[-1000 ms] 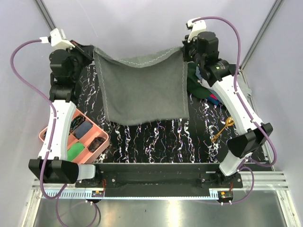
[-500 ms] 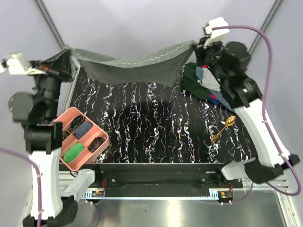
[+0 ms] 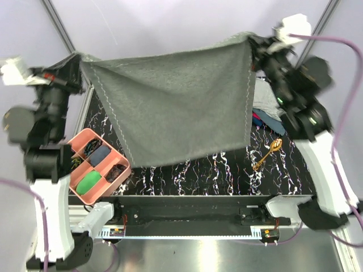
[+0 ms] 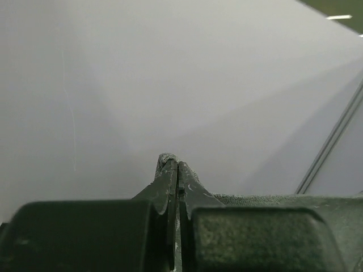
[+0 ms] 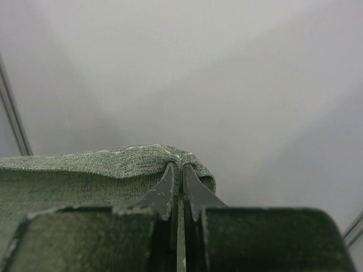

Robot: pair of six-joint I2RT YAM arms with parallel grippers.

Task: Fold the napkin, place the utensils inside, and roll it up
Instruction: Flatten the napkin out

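Note:
The grey napkin (image 3: 176, 105) hangs spread wide in the air above the marbled black table (image 3: 198, 175), stretched between both arms. My left gripper (image 3: 81, 56) is shut on its upper left corner; in the left wrist view (image 4: 177, 164) a tuft of cloth shows at the fingertips. My right gripper (image 3: 250, 38) is shut on the upper right corner, and the napkin (image 5: 85, 170) drapes over the tips (image 5: 181, 167) in the right wrist view. A gold spoon (image 3: 267, 154) lies on the table at the right, below the napkin's lower right corner.
A pink divided tray (image 3: 97, 168) with small items sits at the table's left front. A heap of coloured cloths (image 3: 266, 110) lies at the right, partly hidden behind the napkin. Grey walls and frame posts stand behind.
Both arms have swung up and outward, lifting the already raised napkin higher into a wide, taut sheet held high toward the camera.

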